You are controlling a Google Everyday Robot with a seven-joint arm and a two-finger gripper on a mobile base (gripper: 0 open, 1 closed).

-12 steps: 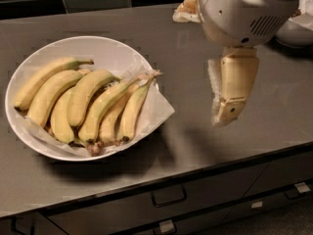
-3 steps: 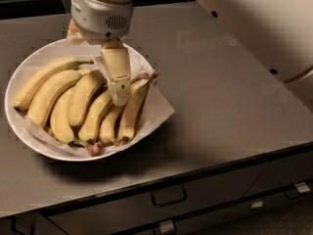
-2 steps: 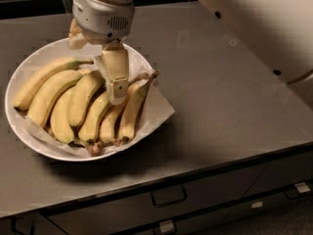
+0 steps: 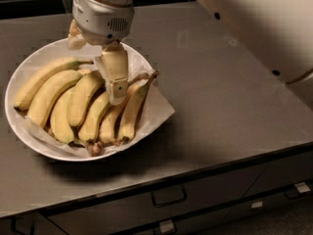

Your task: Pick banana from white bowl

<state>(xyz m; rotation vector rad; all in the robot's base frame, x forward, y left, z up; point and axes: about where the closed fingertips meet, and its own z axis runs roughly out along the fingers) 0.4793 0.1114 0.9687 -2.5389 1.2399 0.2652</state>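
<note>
Camera view: bananas (image 4: 73,102), about seven, ripe yellow. They lie side by side in the white bowl (image 4: 19,131), stems toward the far right rim and dark blossom ends toward the near rim.

The gripper (image 4: 95,72) hangs over the bowl's far right part with its fingers spread. The near finger (image 4: 115,77) points down, its tip over the fifth and sixth bananas counting from the left. Contact cannot be told. The far finger (image 4: 74,35) peeks out behind the wrist housing (image 4: 102,13), above the far rim. Nothing is held between them.

Left of the near finger lie four bananas, the outermost curving along the left rim. Right of it lies one banana, its stem sticking up past the fingertip.

White paper (image 4: 159,106) lines the bowl, with one corner hanging over the rim to the right of the near finger.

The bowl sits on a grey counter (image 4: 220,106), toward its left side. Bare counter runs off to the right of the fingers.

Below the counter's front edge are dark drawers (image 4: 168,196) with handles.

The pale arm (image 4: 254,23) crosses the upper right corner.
</note>
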